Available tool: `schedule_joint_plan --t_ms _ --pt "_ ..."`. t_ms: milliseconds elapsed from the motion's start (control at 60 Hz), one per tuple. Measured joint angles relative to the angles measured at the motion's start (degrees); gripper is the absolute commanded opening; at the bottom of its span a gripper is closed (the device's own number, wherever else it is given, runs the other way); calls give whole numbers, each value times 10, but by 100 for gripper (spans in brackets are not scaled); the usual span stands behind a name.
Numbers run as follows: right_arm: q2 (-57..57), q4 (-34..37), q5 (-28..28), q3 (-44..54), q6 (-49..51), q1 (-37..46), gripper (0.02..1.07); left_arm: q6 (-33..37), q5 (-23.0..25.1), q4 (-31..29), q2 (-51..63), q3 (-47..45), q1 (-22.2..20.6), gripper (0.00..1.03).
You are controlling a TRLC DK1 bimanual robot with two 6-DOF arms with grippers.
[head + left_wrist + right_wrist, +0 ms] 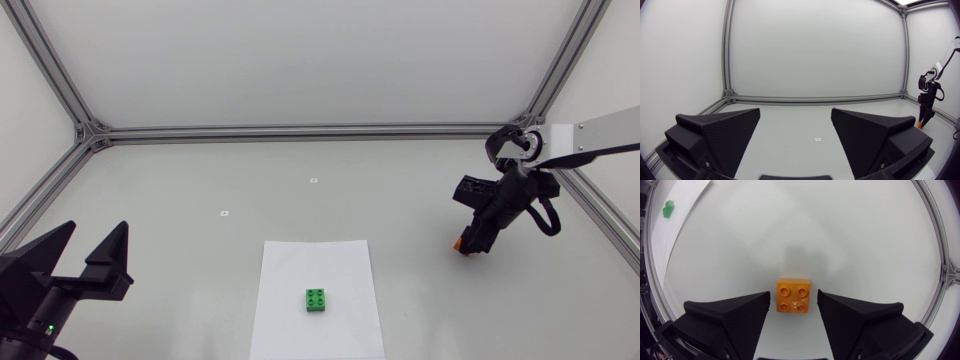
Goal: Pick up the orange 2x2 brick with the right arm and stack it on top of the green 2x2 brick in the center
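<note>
Right gripper [794, 300] low over surface [200, 180], fingers [740, 315] parted, orange 2x2 brick [792, 291] on surface between them, narrow gaps either side, green 2x2 brick [318, 300] on white sheet [315, 260] at centre, well apart, left gripper [90, 250] wide open, empty.

The orange 2x2 brick [792, 296] lies studs up on the table's [180, 180] right side. The green 2x2 brick [317, 300] sits studs up, near the front edge's middle.

A robot test lab: a bare white table [300, 170] boxed in by aluminium frame bars [815, 98] and plain white panels [815, 50] ahead of the left pincer [796, 120].
</note>
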State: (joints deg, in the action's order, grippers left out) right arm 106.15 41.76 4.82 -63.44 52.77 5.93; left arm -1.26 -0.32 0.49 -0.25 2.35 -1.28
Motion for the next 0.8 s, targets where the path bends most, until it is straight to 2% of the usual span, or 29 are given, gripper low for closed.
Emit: schedule_joint_plan --t_ms 133,200,367,450,533,633,800 --pt "0 0 -2 0 0 -2 61 0 0 0 0 0 0 99" --pt "0 0 -2 0 0 -4 54 0 0 0 0 0 0 99" --pt "0 0 -2 0 0 -6 51 0 0 0 0 0 0 99" --pt "1 0 -3 0 0 -6 44 0 0 0 0 0 0 99" --pt "1 0 -4 0 0 -6 43 0 0 0 0 0 0 99" --pt "1 0 -4 0 1 -6 26 0 0 0 0 0 0 99" --pt "1 1 -4 -2 4 -6 21 0 0 0 0 0 0 99"
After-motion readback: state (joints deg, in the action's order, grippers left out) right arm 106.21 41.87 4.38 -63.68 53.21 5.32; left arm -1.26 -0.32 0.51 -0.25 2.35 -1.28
